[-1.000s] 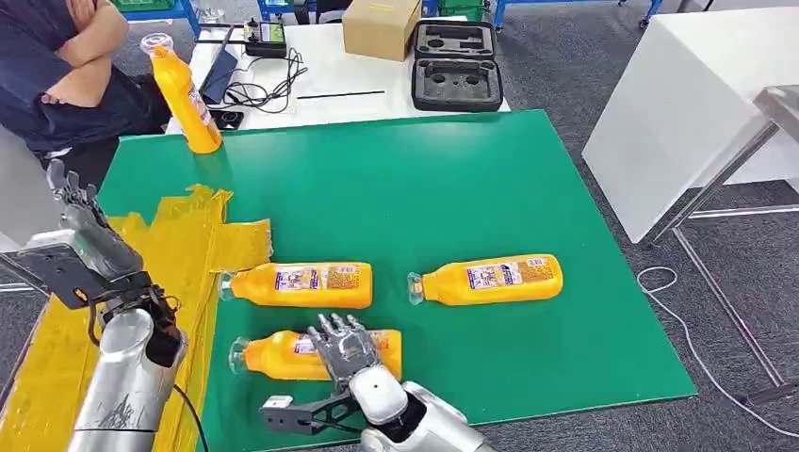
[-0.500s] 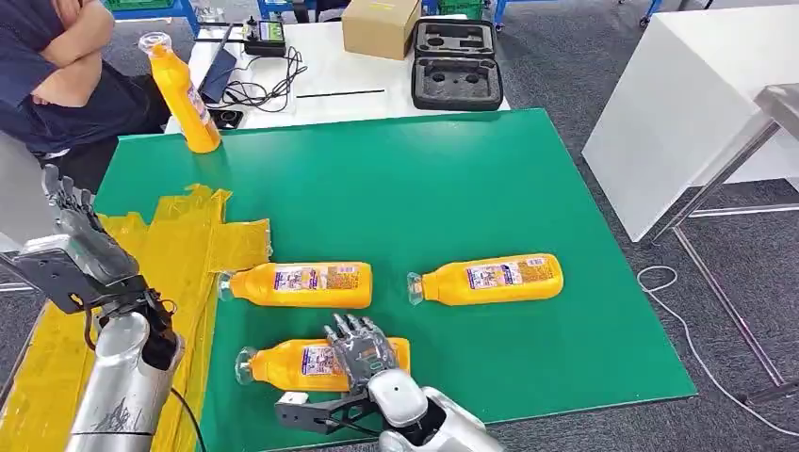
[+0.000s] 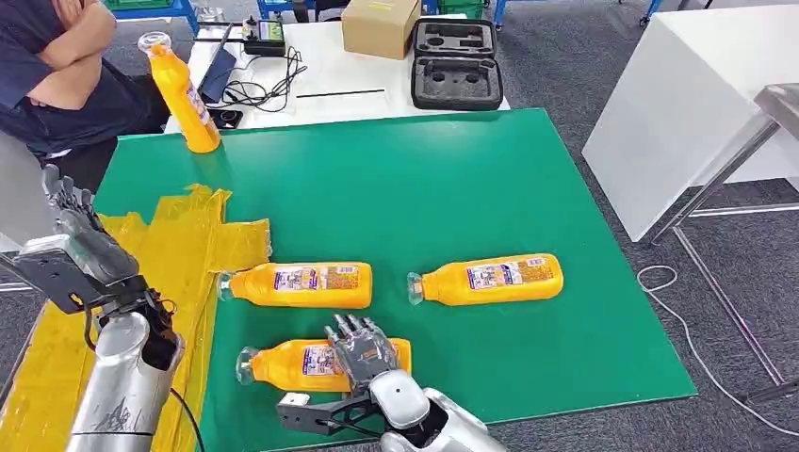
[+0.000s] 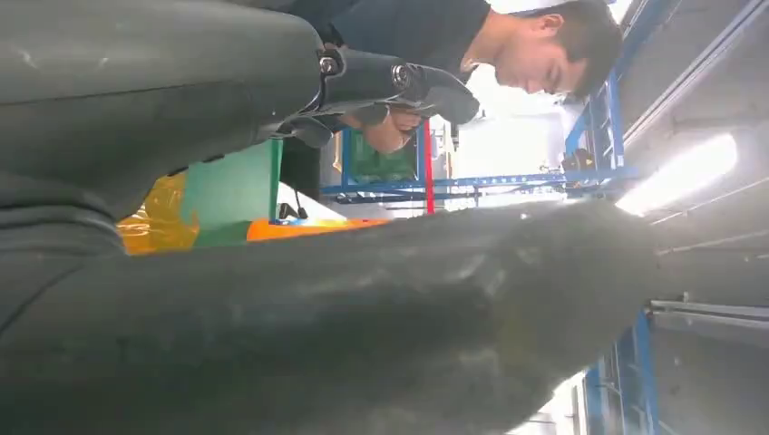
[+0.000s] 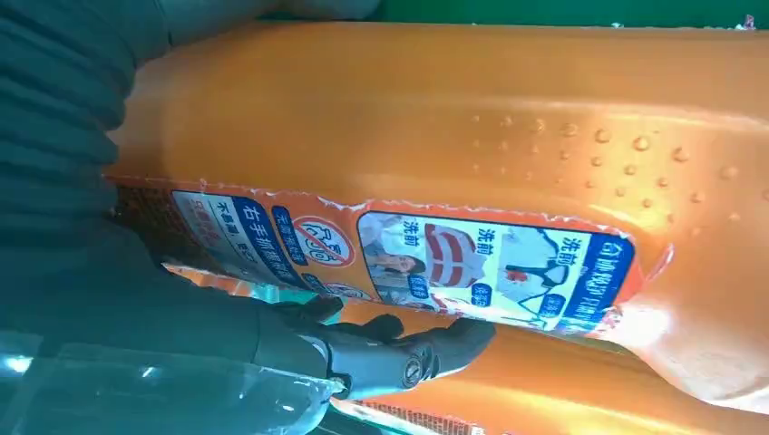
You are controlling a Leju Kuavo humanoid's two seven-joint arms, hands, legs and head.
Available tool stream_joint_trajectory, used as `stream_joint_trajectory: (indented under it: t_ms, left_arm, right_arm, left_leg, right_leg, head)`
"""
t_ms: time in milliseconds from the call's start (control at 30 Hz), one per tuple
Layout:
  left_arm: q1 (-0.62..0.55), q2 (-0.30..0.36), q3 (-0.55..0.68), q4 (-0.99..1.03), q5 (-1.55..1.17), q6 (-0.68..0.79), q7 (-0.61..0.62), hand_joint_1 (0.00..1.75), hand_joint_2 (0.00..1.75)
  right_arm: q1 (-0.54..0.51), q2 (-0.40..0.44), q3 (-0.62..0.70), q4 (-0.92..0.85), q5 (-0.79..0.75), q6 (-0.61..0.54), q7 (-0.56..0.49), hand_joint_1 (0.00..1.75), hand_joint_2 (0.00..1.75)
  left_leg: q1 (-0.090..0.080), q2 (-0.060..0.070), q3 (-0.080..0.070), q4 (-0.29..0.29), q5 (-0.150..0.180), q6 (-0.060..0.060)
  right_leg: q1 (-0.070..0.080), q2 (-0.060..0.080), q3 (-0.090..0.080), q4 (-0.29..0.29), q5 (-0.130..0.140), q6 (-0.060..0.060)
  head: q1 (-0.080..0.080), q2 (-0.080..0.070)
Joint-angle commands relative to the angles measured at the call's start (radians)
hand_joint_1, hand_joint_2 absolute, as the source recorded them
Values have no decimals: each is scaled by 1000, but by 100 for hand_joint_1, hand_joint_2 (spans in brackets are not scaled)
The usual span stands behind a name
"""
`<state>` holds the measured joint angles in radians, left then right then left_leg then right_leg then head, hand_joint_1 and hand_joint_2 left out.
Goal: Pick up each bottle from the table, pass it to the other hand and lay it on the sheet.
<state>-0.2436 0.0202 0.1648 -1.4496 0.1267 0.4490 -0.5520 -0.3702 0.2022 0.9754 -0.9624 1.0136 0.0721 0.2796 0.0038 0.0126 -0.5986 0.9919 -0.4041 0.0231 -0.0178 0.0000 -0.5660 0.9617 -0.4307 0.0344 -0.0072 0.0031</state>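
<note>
Orange bottle lies near the green table's front edge; right hand rests open over its body. Beyond, two more bottles lie mid-table. Left hand waits over yellow sheet, fingers spread, empty.

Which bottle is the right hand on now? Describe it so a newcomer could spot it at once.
Start at the green table and go to its near edge. Three orange bottles lie on their sides there; the one you want is the nearest bottle, just below the left one of the two farther bottles. It alone has the right hand lying over its body, cap pointing towards the yellow sheet.
</note>
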Motion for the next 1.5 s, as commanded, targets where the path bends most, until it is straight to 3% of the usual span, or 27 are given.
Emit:
stream_joint_trajectory:
  t_ms: [33, 100, 267, 633, 1500]
  left_arm:
    - [-8, -6, 35, 37, 20, 2, -16, 0, 0]
    - [12, -5, 47, 14, 29, 12, -24, 0, 0]
    - [37, -10, 79, -12, 33, 12, -24, 0, 0]
    - [26, -19, 100, -1, 21, -9, -26, 0, 0]
    - [66, -33, 128, -51, 11, -9, -19, 0, 0]
  right_arm:
    - [10, -53, 44, 57, -10, 9, -8, 0, 175]
    - [15, -60, 76, 81, -1, 42, -14, 0, 175]
    - [37, -80, 37, 5, 14, -38, 28, 0, 175]
    - [107, -108, 3, -106, 83, 17, 82, 0, 175]
    - [151, -130, -31, -137, 127, 52, 87, 0, 175]
  left_leg:
    - [1, -2, 2, -1, 0, -1]
    - [1, -2, 2, -1, 0, -1]
    - [1, -2, 3, -2, -1, -1]
    - [1, -3, 0, -1, 0, -1]
    - [1, -3, 1, -1, -1, -1]
  right_leg:
    - [1, -2, 3, -2, 0, -1]
    - [1, -1, 3, -2, 0, -1]
    - [1, -2, 4, -3, 0, -2]
    - [1, -3, 1, -2, -1, -1]
    - [1, -3, 2, -2, -1, -2]
  head:
    - [0, 0]
    - [0, 0]
    - [0, 0]
    - [0, 0]
    - [0, 0]
